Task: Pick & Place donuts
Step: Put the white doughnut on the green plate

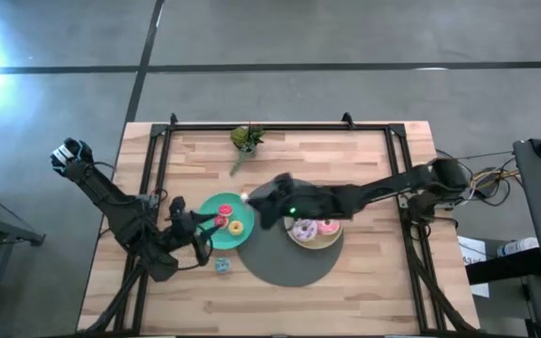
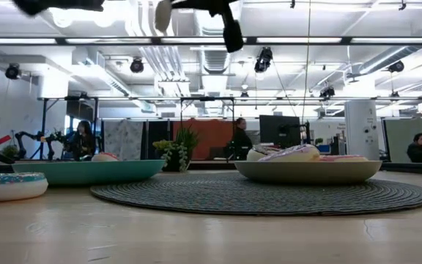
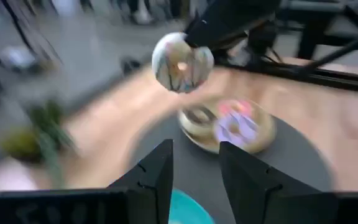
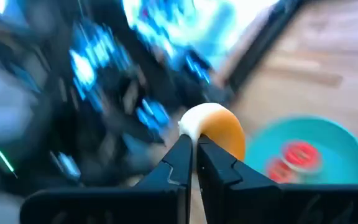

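My right gripper reaches from the table's right to just past the teal plate's far-right rim and is shut on the brown-and-white donut. My left gripper is open and hovers at the teal plate's left side, holding nothing. A small pink donut and a small yellow donut lie on the teal plate. The pink donut and the lilac donut lie on the pale-yellow plate. A small blue donut lies on the wood. My right gripper pinches the brown-and-white donut by its rim between the two nearly closed fingertips. The donut is lifted clear of the table, and in the left wrist view its iced face is turned toward the left arm.
A round grey mat lies under the pale-yellow plate. A little green plant stands near the far edge. Black frame rails run along the table's left, right and far sides. People sit in the room beyond.
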